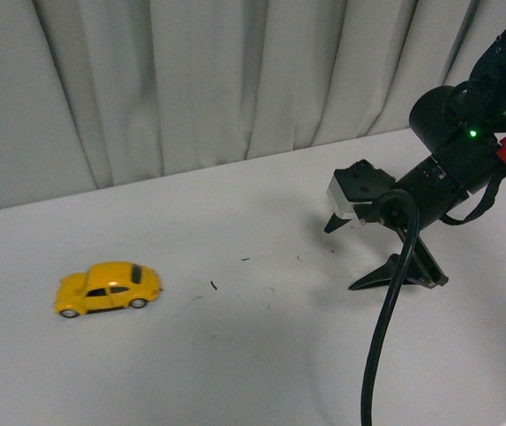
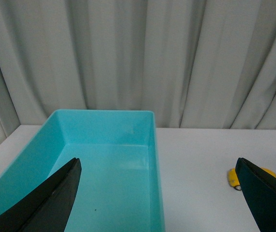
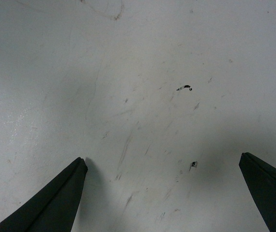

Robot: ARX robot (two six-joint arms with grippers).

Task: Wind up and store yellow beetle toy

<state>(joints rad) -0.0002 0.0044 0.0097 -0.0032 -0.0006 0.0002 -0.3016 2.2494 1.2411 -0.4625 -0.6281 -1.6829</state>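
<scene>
Fingers (image 2: 46, 203) spread wide, the left end effector (image 2: 157, 162) hangs over a turquoise bin (image 2: 104, 140) that shows only in its own wrist camera. The stance looks suited to receiving or dropping a load rather than gripping one. The bin's floor shows nothing but a dark speck, so storage is judged not yet done. Beyond the bin's long wall and apart from it, a sliver of the yellow beetle toy (image 2: 233, 178) peeks out beside one dark finger.

In the front view the car (image 1: 108, 288) stands on its wheels at lower left of the frame, side-on on the white desk (image 1: 235, 373). It is untouched and well apart from the only arm in view, so winding appears done and the car let go. Pale curtains (image 1: 191, 89) close the background.

At middle right the right end effector (image 1: 342, 257) points down at the bare desk with jaws wide, holding nothing. Its black cable (image 1: 382, 337) loops to the lower edge. Its wrist camera shows only scuffed desk between the tips. That low, open pose suggests the car was just released.
</scene>
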